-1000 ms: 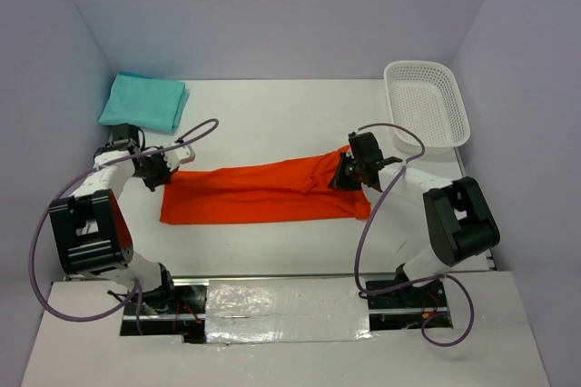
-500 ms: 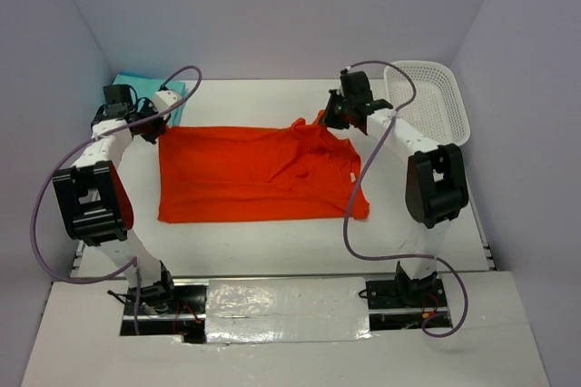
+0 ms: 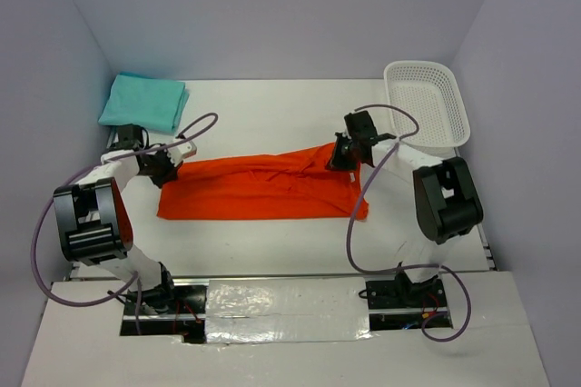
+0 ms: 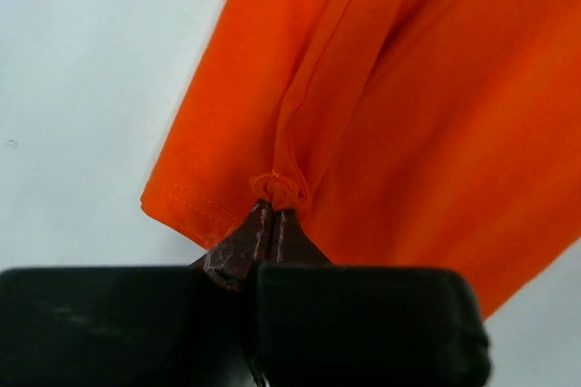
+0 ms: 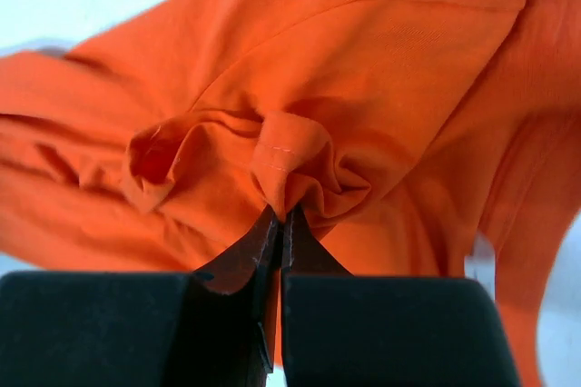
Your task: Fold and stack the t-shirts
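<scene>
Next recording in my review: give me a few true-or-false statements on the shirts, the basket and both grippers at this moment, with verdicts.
1. The left gripper and the right gripper are both shut on the bright orange cloth t-shirt. True.
2. The orange t-shirt lies inside the white plastic mesh basket. False: it lies on the white table, and the basket stands apart at the far right.
3. A folded teal-aqua cloth pile lies at the table's far left corner. True.
4. The left gripper holds the teal-aqua pile. False: it pinches the orange t-shirt's left end.
</scene>
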### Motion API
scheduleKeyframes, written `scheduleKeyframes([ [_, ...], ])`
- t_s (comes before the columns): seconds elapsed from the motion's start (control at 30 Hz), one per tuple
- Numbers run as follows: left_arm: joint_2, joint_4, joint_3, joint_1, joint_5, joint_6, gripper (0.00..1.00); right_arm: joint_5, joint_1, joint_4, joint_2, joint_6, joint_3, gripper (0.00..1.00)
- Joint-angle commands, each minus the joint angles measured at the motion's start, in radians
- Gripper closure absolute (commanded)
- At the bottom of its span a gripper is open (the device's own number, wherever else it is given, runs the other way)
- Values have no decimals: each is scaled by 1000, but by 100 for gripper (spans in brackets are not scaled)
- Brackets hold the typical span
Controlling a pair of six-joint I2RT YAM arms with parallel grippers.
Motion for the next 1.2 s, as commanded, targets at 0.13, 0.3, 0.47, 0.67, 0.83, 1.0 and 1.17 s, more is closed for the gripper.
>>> scheduleKeyframes([
  [0.13,-72,-8,-74,0,-8,154,100,-33,25,99,-152,28,-143,100],
  [0.3,-53,49,-77,0,-66,122,100,-42,39,103,-130,31,-174,100],
  [0.47,-18,-9,-28,0,-60,171,78,-56,39,68,-115,0,-183,70],
  [0.67,-40,26,76,47,-85,49,51,18,40,-9,-288,-49,-273,44],
  [0.83,-32,-251,427,29,229,11,2,-51,11,-18,-446,-110,-292,55],
  [1.0,48,-278,532,-383,124,-155,92,-206,-78,8,-350,-153,-200,71],
  [1.17,257,-101,594,-725,81,-464,47,-231,-130,24,-190,-109,-120,41],
])
